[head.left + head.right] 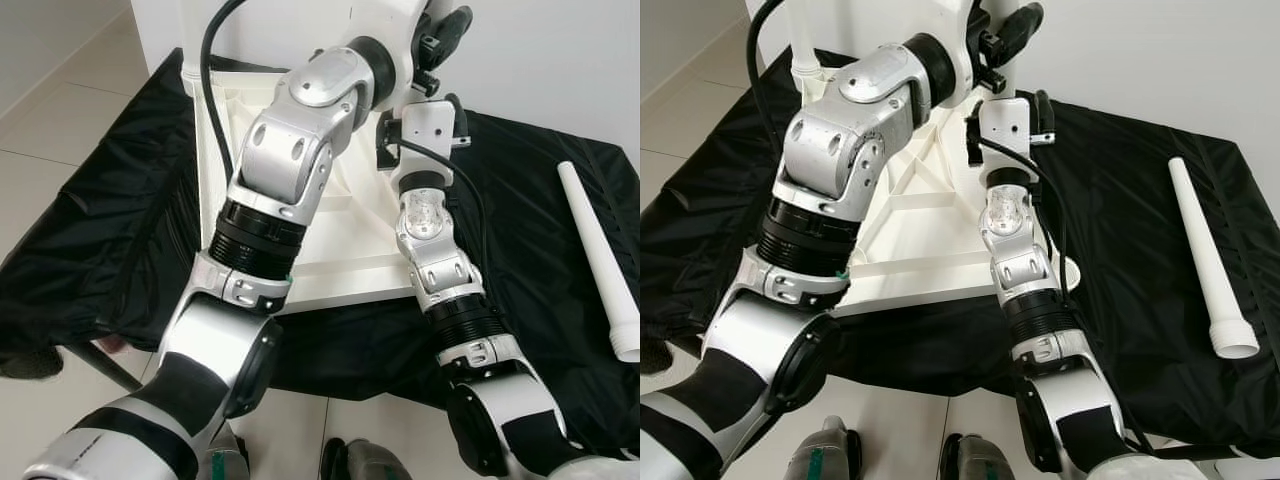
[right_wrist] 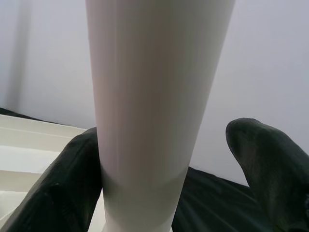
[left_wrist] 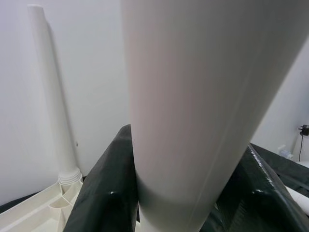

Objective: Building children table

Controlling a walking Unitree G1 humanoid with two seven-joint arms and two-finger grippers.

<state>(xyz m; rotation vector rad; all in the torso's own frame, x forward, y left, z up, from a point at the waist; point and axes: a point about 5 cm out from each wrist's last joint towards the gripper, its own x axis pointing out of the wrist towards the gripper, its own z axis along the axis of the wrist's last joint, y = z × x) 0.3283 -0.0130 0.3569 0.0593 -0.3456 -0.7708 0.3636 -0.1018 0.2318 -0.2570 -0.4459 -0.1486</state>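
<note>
Black cloth underlies the tabletop; both grippers' fingers flank an upright white leg, contact unclear.

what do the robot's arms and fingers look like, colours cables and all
Both arms are glossy silver shells with ribbed black collars at the joints and black lower segments. The left arm is bulky, with oval recesses in its casing and a thick black cable looping above it. The right arm is slimmer, with a white wrist block and thin black cables running along it. The fingers are matte black with rounded tips.
</note>
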